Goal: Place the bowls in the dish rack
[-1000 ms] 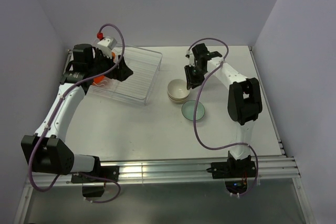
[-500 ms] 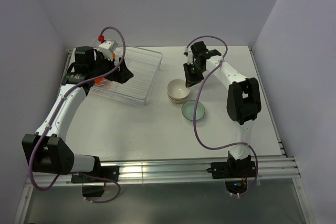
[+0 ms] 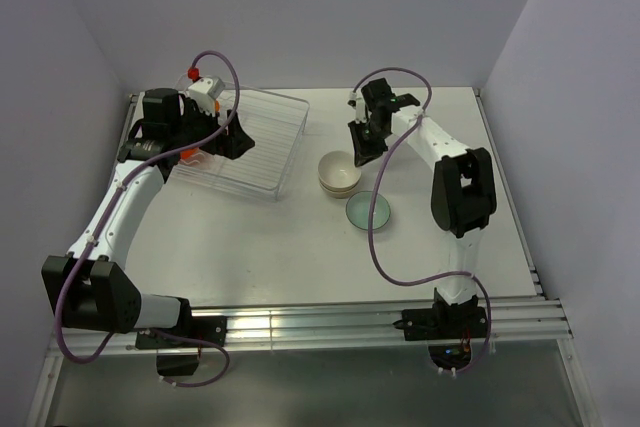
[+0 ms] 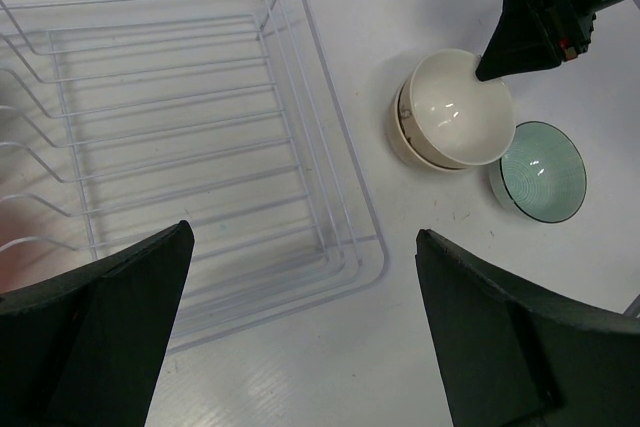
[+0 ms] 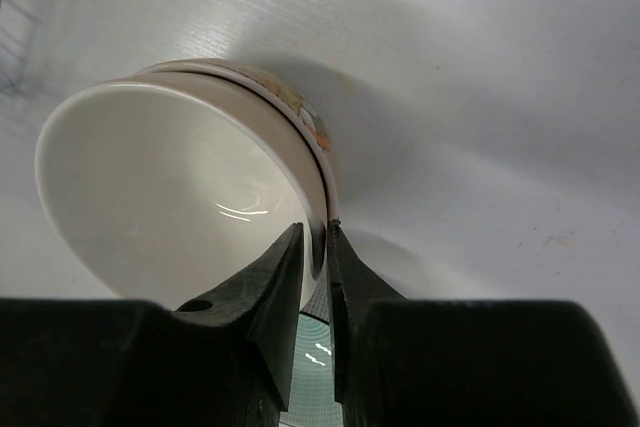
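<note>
Two cream bowls sit stacked one inside the other at the table's middle, with a pale teal bowl just to their near right. My right gripper is shut on the rim of the top cream bowl, one finger inside and one outside. The teal bowl shows below, between the fingers. The dish rack stands at the back left. An orange bowl shows in it, mostly hidden by my left arm. My left gripper hangs wide open over the rack's middle.
The rack's white wires run in rows across the clear tray. Bare white table lies between the rack and the bowls. Purple cables loop off both arms. Walls close in on the left, back and right.
My right gripper's fingers have closed in on the top cream bowl's rim. My left gripper has stayed in place over the rack, still open.
</note>
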Controlling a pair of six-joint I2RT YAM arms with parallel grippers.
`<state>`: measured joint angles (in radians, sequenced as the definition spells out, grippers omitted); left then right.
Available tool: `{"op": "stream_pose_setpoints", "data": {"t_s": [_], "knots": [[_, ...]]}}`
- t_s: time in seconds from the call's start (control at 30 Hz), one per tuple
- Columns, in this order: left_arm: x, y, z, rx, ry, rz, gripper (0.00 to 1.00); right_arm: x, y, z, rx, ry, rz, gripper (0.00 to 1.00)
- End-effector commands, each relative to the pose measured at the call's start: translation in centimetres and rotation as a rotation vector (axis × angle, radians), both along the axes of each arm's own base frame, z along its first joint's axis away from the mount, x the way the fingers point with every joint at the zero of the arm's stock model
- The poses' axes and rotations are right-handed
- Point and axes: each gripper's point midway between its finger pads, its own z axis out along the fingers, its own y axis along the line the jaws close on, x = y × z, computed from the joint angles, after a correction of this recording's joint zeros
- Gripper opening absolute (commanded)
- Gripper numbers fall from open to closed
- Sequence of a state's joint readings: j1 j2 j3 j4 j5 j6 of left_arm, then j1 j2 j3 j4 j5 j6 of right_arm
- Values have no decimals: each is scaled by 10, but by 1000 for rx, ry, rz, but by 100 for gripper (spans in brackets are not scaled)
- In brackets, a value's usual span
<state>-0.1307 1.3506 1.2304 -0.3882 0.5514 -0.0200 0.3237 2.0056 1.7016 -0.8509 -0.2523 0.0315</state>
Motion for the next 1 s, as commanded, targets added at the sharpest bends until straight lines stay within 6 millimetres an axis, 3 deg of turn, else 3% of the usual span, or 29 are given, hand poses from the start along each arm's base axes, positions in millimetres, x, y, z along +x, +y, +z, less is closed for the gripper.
{"op": "stream_pose_setpoints", "data": {"t_s": [0.0,0.47,0.6,0.63,0.67,0.8,0.97], "knots": [[2,-4,15,-13,-45,-8,99,9,4,2,-20,-24,15,23],[3,-5,10,-10,-32,-11,100,4,9,-7,-21,11,35,26],[3,-4,11,-8,-35,-10,99,4,11,-6,-16,12,42,20],[3,-5,11,-9,-33,-11,99,5,12,-5,-15,10,42,5],[3,-5,10,-9,-29,-11,100,5,12,-3,-14,10,42,0],[5,-2,12,4,-13,13,100,5,12,13,1,-3,42,0],[14,0,17,4,12,36,99,4,16,48,56,-53,83,0]]}}
